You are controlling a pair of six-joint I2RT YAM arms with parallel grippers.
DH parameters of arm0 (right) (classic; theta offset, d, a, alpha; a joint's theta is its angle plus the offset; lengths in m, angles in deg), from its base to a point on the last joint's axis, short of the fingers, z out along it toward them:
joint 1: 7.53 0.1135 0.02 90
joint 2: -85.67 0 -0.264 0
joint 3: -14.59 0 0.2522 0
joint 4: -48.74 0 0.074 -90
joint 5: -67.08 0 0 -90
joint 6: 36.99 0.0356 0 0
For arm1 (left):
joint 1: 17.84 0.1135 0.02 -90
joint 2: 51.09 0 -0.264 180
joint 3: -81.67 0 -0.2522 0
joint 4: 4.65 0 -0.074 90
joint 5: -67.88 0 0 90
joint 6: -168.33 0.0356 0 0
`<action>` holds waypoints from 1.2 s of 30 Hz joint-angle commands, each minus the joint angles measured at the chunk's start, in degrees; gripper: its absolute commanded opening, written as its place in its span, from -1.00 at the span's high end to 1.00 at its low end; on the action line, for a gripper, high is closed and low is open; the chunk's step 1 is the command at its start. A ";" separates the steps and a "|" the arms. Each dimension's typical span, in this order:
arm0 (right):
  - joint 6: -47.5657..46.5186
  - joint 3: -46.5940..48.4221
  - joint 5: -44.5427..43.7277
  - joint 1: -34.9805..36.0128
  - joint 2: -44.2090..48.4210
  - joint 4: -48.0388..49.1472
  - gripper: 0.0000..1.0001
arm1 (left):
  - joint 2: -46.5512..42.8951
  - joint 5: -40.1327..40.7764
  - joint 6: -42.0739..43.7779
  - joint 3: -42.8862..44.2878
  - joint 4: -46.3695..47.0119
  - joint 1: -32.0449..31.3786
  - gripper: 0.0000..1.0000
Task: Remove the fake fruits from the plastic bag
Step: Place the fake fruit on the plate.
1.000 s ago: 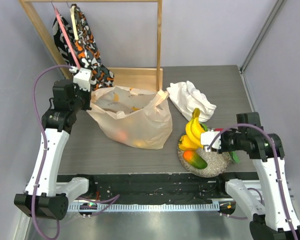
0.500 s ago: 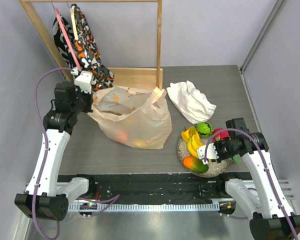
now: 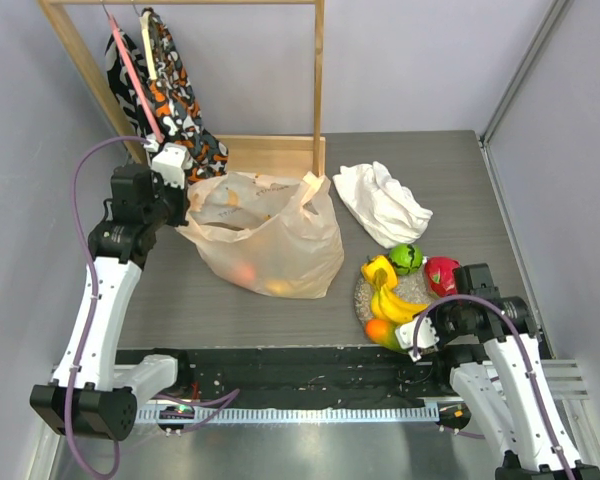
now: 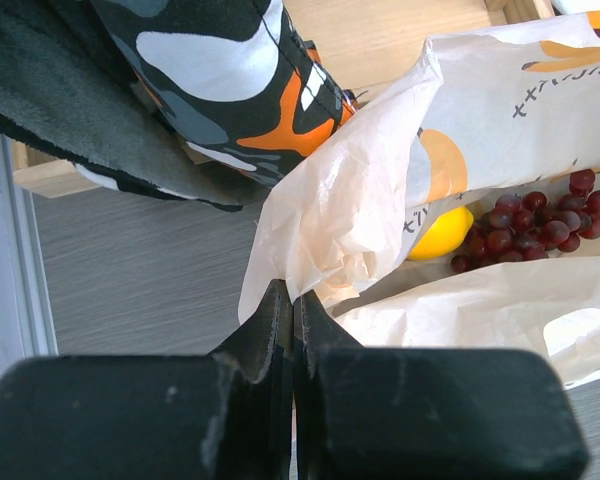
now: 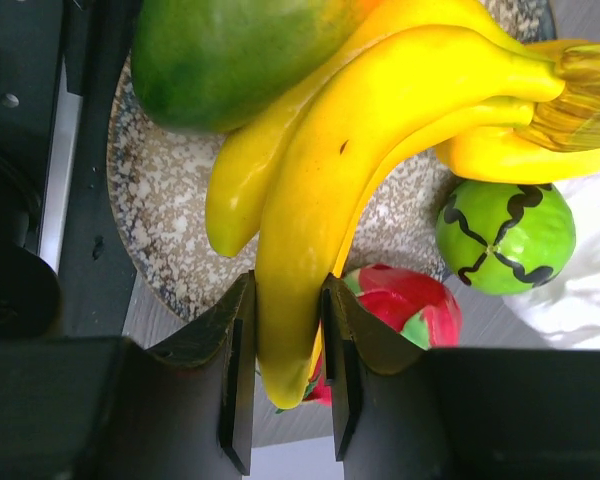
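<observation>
On the grey table (image 3: 180, 290) we see a crumpled white cloth (image 3: 382, 203) lying toward the back right, a speckled plate (image 5: 165, 215) near the front edge, and at the back left a wooden frame (image 3: 319, 80) from which an orange-black-white patterned fabric (image 3: 175, 95) hangs.

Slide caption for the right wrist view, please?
Right gripper grips the banana bunch at the speckled plate, beside mango, watermelon and dragon fruit.
</observation>
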 commanded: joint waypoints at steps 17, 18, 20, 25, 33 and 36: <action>0.32 -5.24 -3.67 0.11 -2.85 8.19 -0.29 | 0.90 -3.19 -2.46 0.22 1.95 0.45 1.00; 1.47 -4.53 -3.95 0.02 -2.86 8.19 -0.32 | 0.91 -3.19 -2.46 0.22 2.12 0.45 1.00; 4.88 -1.38 -3.43 0.02 -2.94 8.54 -0.33 | 1.17 -3.72 -2.64 0.22 2.38 0.45 1.00; 10.52 10.82 8.15 0.02 -3.64 5.84 -0.57 | 2.14 -4.68 -2.81 0.31 2.65 0.36 1.00; 12.18 14.03 28.05 2.81 -6.37 -9.12 -1.00 | 4.42 -5.74 -5.28 1.45 3.27 0.36 0.50; 15.35 11.12 24.45 7.91 -10.40 -8.95 -0.98 | 4.34 -5.47 -5.19 1.28 2.83 0.45 0.24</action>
